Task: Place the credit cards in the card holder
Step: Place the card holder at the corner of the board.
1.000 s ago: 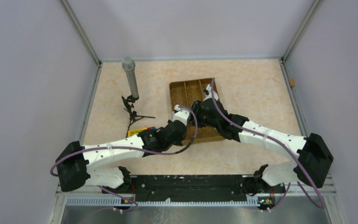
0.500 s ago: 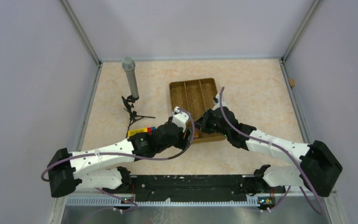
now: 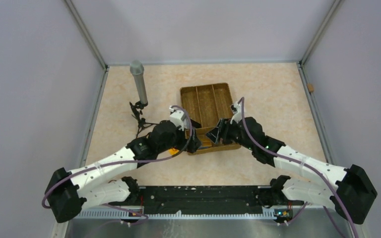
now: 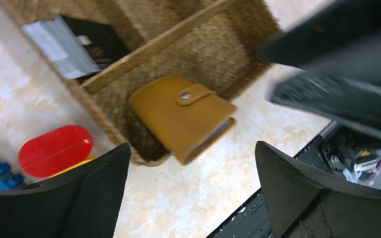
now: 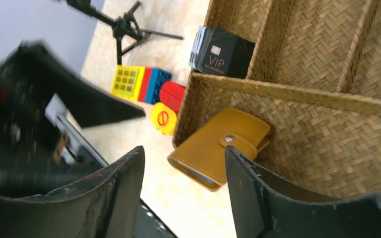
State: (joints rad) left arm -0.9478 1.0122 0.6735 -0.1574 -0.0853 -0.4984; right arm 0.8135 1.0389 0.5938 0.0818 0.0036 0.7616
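On the table [image 3: 278,99], the card holder [image 4: 181,116] pokes over the rim of the tray [image 4: 106,116]; my two wide-open jaws could knock it off.

Tan card holder [image 4: 178,116], smooth like leather and not shiny, with a small shiny metal stud [image 4: 185,95]. Brown tray [image 4: 218,44] of rough woven straw. Black cards [image 5: 225,52], smooth and a bit glossy. Red toy block [image 4: 54,150] of shiny plastic. Pale table [image 4: 10,99], smooth like stone. Left gripper [image 4: 191,148] fingers [image 4: 94,198] black, dull, grainy.
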